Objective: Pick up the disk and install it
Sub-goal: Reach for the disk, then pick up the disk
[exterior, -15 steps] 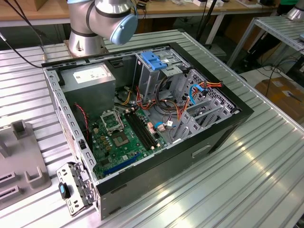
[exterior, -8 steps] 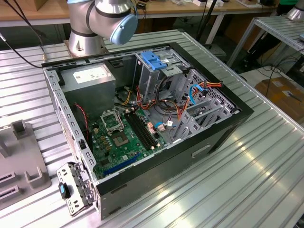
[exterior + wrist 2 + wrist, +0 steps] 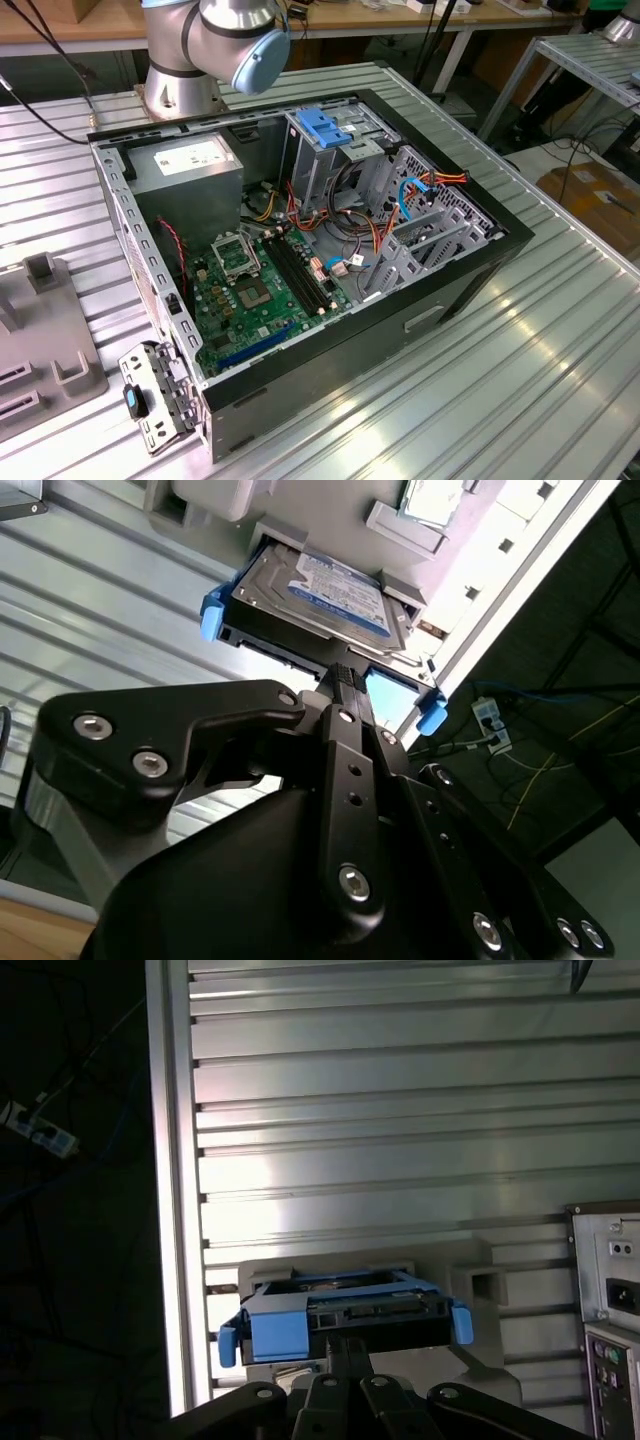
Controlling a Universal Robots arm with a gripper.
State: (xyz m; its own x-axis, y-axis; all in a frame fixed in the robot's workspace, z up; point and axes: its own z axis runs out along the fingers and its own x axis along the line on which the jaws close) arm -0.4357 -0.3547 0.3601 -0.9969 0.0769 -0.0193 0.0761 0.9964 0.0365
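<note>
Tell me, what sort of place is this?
Probably a robotics lab or test workshop: a robot arm stands on a ribbed metal table, an opened computer case lies on it with its circuit board exposed, and wooden workbenches stand behind.

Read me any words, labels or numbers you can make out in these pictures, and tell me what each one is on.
Nothing can be read word for word.
Sticker on the disk, second wrist view: print too blurred.
Label on the power supply, exterior view: too small.
Markings on the case's rear panel, first wrist view: too small.
</note>
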